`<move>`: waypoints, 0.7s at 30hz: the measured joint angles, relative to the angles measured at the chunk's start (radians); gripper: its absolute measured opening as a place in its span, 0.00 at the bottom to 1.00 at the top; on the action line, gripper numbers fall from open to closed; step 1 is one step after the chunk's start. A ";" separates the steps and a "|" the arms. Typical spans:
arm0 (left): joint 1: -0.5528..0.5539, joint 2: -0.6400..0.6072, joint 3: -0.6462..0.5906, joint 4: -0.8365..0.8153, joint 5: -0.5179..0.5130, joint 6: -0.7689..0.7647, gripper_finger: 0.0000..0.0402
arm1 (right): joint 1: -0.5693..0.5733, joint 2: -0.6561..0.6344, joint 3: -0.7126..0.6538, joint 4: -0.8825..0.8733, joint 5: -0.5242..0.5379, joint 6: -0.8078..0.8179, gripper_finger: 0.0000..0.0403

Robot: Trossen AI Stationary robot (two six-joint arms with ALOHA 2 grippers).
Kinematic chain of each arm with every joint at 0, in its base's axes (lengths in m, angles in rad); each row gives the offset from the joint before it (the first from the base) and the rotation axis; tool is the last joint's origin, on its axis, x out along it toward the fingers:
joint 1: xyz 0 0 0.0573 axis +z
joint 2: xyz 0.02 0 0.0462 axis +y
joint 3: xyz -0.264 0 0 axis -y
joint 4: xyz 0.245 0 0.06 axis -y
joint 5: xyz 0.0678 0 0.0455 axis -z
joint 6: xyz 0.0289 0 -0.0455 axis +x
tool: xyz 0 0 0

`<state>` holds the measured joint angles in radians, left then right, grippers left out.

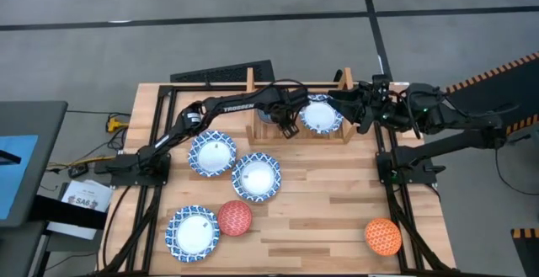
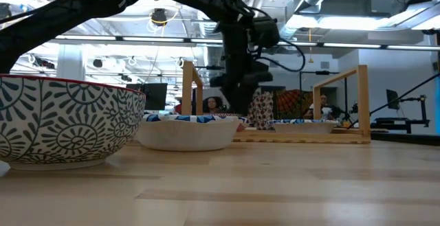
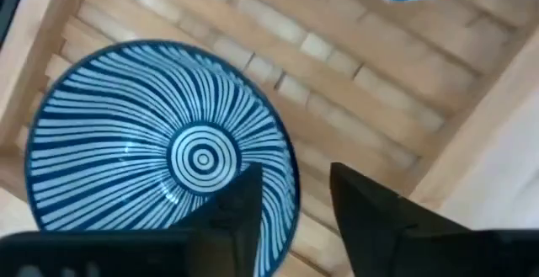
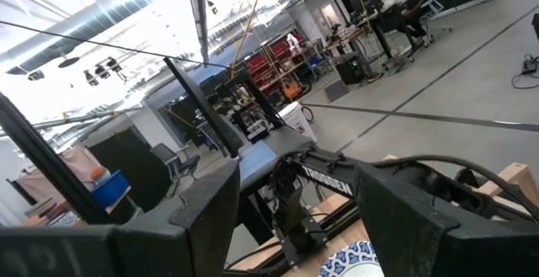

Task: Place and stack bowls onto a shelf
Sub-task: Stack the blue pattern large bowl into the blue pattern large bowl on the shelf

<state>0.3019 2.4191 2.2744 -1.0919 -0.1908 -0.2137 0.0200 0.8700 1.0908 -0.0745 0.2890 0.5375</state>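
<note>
The small blue striped bowl [image 3: 152,142] sits upright on the slats of the wooden shelf [image 3: 354,83] at the table's far middle, in its left part. My left gripper [image 3: 293,176] is open above that bowl's rim, pointing steeply down. A white bowl with a blue rim [image 1: 320,115] sits on the shelf [image 1: 340,134] to the right. Three more white bowls [image 1: 212,153], [image 1: 255,177], [image 1: 193,233], a red bowl [image 1: 235,218] and an orange bowl [image 1: 383,236] rest on the table. My right gripper [image 4: 295,226] hangs open, raised near the shelf's right end. My left gripper stands open astride the blue bowl's rim [image 3: 290,155], one finger [image 3: 240,205] over the inside and the other [image 3: 362,201] outside, coming from above. Whether either finger touches the bowl, I cannot tell. The bowl rests flat on the slats.
The shelf's upright side boards [image 2: 362,102], [image 2: 187,92] flank the bowls. A black metal frame [image 1: 164,100] runs along the table's edges. A keyboard [image 1: 223,73] lies beyond the far edge. Bare wood lies between the red and orange bowls.
</note>
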 joint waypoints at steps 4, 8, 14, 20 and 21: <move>0.000 -0.001 0.084 -0.029 0.027 0.004 0.40 | 0.000 0.000 0.000 0.000 0.000 0.000 0.65; 0.009 -0.065 0.062 -0.009 0.082 -0.008 0.43 | 0.000 0.000 0.000 -0.003 0.000 -0.016 0.65; 0.015 -0.204 0.074 -0.002 0.131 -0.018 0.43 | 0.000 0.000 0.000 -0.010 0.001 -0.040 0.65; -0.029 -0.364 0.072 0.047 0.130 -0.019 0.43 | 0.000 0.000 0.001 -0.025 0.001 -0.050 0.65; -0.043 -0.392 0.061 0.065 0.123 -0.016 0.43 | 0.000 0.000 0.001 -0.030 0.001 -0.050 0.65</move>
<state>0.2588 2.0270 2.3353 -1.0266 -0.0679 -0.2292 0.0196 0.8700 1.0916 -0.1045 0.2895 0.4871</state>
